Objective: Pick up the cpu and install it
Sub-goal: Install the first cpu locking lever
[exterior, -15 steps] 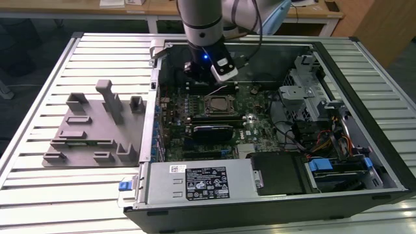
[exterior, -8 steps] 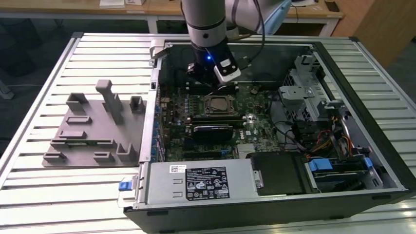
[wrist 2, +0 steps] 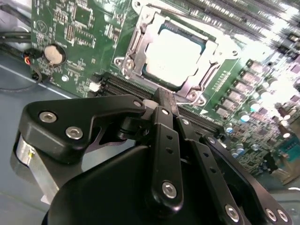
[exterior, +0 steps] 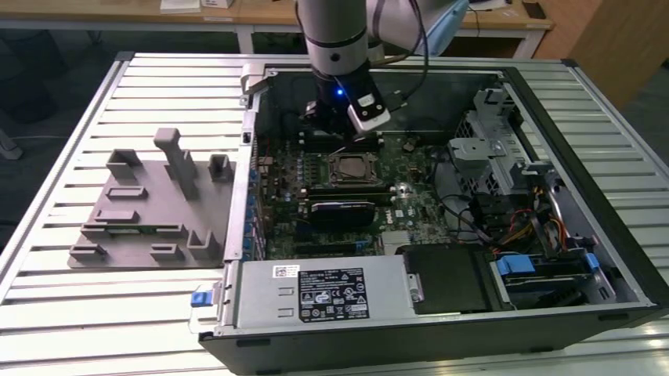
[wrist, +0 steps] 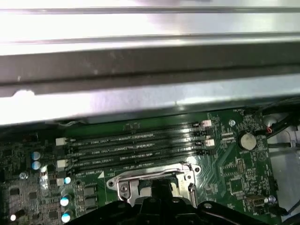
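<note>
In the exterior view, the arm is reaching down into the open computer case point(exterior: 585, 258), which is lying on a slatted metal table point(exterior: 63, 313), and its gripper point(exterior: 337, 142) is hanging just above the socket point(exterior: 349, 168) in the middle of the motherboard point(exterior: 418, 205). The cpu point(exterior: 350, 168) is sitting in that socket. To the exterior view's left, well apart from the case, a grey fixture tray point(exterior: 146, 219) with upright posts is resting on the table. The power supply point(exterior: 319, 291) is lying along the near edge of the case.

The second wrist view is showing more closely what the exterior view also shows — the cpu point(wrist 2: 176, 54) lying flat inside the metal socket frame point(wrist 2: 131, 56), its bright silver top bare. The black gripper point(wrist 2: 165, 98) linkages are blocking the lower half; the jaws are drawn together, holding nothing. A coin battery point(wrist 2: 54, 54) is sitting nearby on the board.

In the first wrist view, the memory slots point(wrist: 136, 147) are running beside the socket frame point(wrist: 152, 180), with the case wall behind. The gripper body is hiding the socket's inside — the cpu cannot be made out here.
</note>
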